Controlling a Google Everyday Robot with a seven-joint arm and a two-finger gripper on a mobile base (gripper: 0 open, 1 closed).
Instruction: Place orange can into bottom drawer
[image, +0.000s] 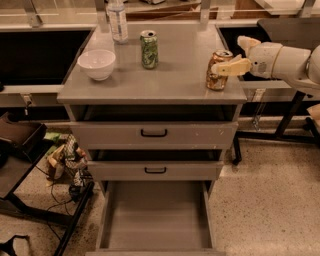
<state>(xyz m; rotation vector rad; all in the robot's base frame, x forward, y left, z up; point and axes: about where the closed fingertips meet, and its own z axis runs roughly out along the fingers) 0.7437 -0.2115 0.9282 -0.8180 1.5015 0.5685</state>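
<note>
One view takes in the whole cabinet from the front. On the right of the cabinet top (165, 80), close to its near edge, the orange can (217, 75) stands upright. The gripper (227, 55) reaches in from the right at can height, spread wide: one pale finger (235, 66) lies across the near side of the can, and the other sits behind it and a little to the right. The can looks straddled but not pinched and rests on the surface. Further left stand a green can (148, 49), a white bowl (97, 64) and, at the far edge, a clear bottle (117, 22), all well apart from the gripper. Below, the two upper drawers (154, 134) sit nearly shut, while the bottom drawer (155, 215) is pulled far out towards the camera, its grey floor exposed.

I judge the step in hand to be the grasp. Next the gripper needs to close squarely on the can without tipping it, lift it clear, and carry it forward and down past the cabinet's front into the open tray.
</note>
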